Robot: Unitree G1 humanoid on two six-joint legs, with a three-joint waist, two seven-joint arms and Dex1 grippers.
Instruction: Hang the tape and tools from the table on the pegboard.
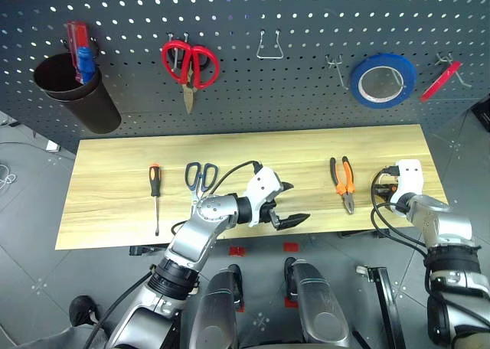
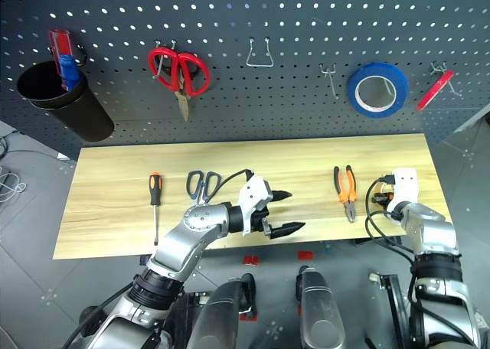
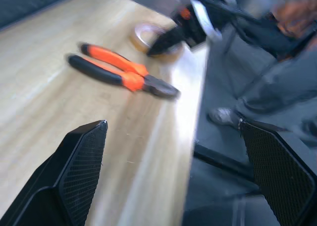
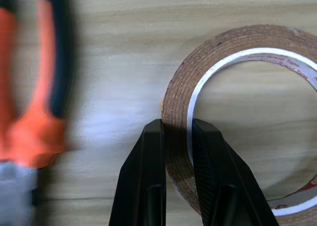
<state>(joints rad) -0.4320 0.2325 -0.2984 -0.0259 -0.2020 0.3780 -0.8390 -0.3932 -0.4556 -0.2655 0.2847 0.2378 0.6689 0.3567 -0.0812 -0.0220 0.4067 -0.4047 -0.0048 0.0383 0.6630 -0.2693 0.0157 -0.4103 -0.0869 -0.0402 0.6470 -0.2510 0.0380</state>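
Right wrist view: right gripper (image 4: 176, 132) clamped on tape (image 4: 237, 117) wall, flat on table (image 1: 306, 146) beside pliers (image 1: 343, 182).
Left gripper (image 1: 288, 203): spread wide, empty.
Risk: thin-wall pinch, likely slipping on lift.

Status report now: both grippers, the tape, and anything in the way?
Right gripper shut on the tape wall, tape flat on the table. Left gripper open, empty, at the table's front edge. Pliers lie beside the tape, apart.

Between the right pincer's (image 4: 177, 137) matt black fingers (image 4: 148, 176) sits the brown ring of tape (image 4: 228, 47), its edge finely ribbed, its core white paper. Beneath lies a smooth, pale wood-plank surface (image 4: 119, 52); beside it, orange-and-black plastic-handled pliers (image 4: 39, 107).
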